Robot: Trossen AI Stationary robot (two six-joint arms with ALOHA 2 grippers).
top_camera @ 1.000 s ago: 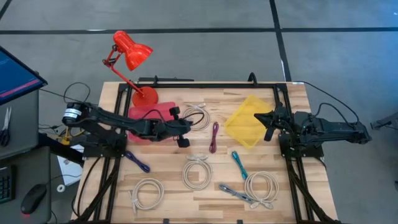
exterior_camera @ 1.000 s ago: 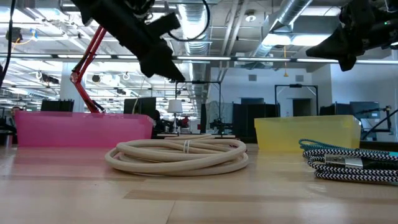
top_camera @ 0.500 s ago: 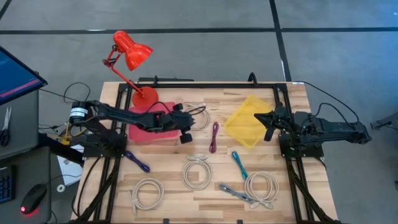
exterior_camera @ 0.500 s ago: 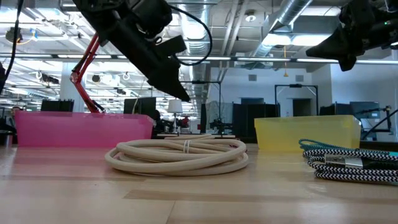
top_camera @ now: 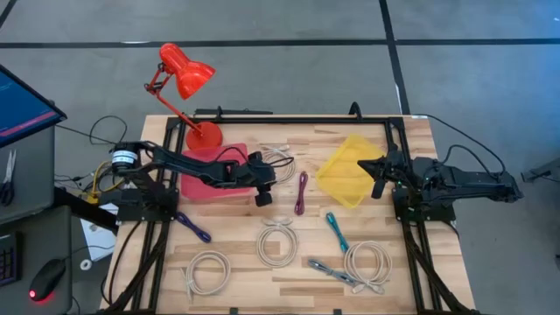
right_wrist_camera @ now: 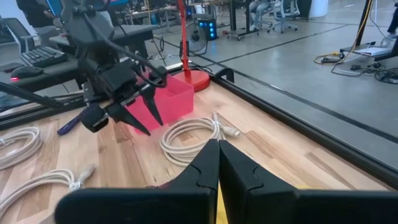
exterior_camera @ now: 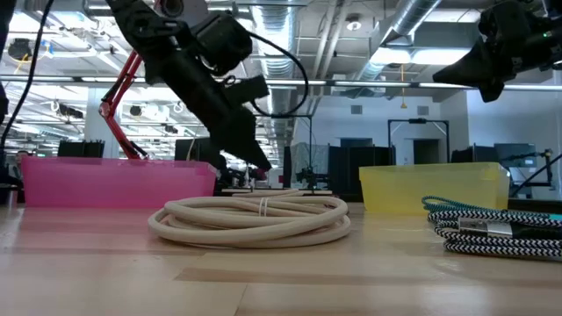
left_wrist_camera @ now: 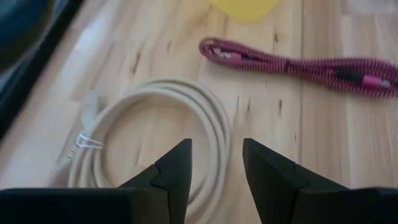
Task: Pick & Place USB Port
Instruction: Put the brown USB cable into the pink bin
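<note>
A coiled cream cable (top_camera: pixel 280 164) lies flat on the wooden table near its far middle, beside the pink bin (top_camera: pixel 208 189). My left gripper (top_camera: pixel 265 175) hangs open just above this coil; in the left wrist view the near strand of the coil (left_wrist_camera: pixel 214 121) runs between the two fingers, which stand clear of it (left_wrist_camera: pixel 216 148). A magenta cable (left_wrist_camera: pixel 298 59) lies past the coil. My right gripper (top_camera: pixel 378 171) is shut and holds nothing, hovering at the edge of the yellow bin (top_camera: pixel 348 175).
More cream coils (top_camera: pixel 278 241) (top_camera: pixel 207 268) (top_camera: pixel 367 261), a teal cable (top_camera: pixel 337 232), a purple cable (top_camera: pixel 194 227) and a grey braided cable (top_camera: pixel 337 273) lie on the near half. A red desk lamp (top_camera: pixel 184 79) stands at the far left.
My left gripper has come down, ending low over the far cream coil, and its fingers have parted. The right arm has kept still. No cable has moved.
</note>
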